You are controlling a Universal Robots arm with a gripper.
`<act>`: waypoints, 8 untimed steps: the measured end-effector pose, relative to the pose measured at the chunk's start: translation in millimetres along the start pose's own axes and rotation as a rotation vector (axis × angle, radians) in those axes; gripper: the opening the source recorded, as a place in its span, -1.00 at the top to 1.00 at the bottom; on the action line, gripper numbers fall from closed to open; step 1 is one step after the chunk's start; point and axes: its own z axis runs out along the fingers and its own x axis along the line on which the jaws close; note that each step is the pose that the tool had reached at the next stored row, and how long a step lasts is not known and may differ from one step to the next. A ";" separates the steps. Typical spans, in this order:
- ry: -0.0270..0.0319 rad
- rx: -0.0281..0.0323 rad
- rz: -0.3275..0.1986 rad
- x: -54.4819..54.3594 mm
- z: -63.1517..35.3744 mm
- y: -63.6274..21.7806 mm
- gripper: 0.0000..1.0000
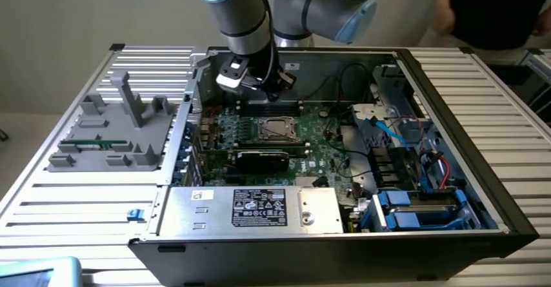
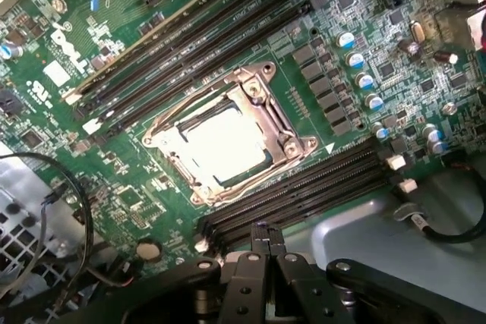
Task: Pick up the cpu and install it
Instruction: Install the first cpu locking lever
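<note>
The cpu (image 2: 225, 142) lies flat inside the socket's metal frame (image 2: 282, 123) on the green motherboard (image 2: 137, 195), its shiny silver top catching the light. In the exterior view the same socket with the cpu (image 1: 275, 129) sits mid-board inside the open computer case. My gripper (image 2: 262, 231) hovers above the board beside the dark memory slots (image 2: 304, 187), a little away from the socket. Its fingers are shut together with nothing between them. From the exterior view, the gripper (image 1: 272, 95) hangs over the board's far side, just behind the socket.
A grey fixture (image 1: 112, 132) on the slatted table at the exterior view's left holds a green memory stick (image 1: 86, 146). Inside the case are a black card (image 1: 262, 158), the silver power supply (image 1: 254, 206), blue drive bays (image 1: 417, 209) and loose cables (image 1: 388, 132). A person (image 1: 491, 9) stands at the back right.
</note>
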 end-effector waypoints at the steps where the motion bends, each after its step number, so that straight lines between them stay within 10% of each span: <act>1: 0.0023 -0.0057 -0.001 0.2 -1.6 -0.7 0.77; 5: 0.0096 -0.0265 -0.006 0.7 -9.5 -3.8 0.77; 8: 0.0047 -0.0431 -0.006 0.9 -11.7 -4.7 0.77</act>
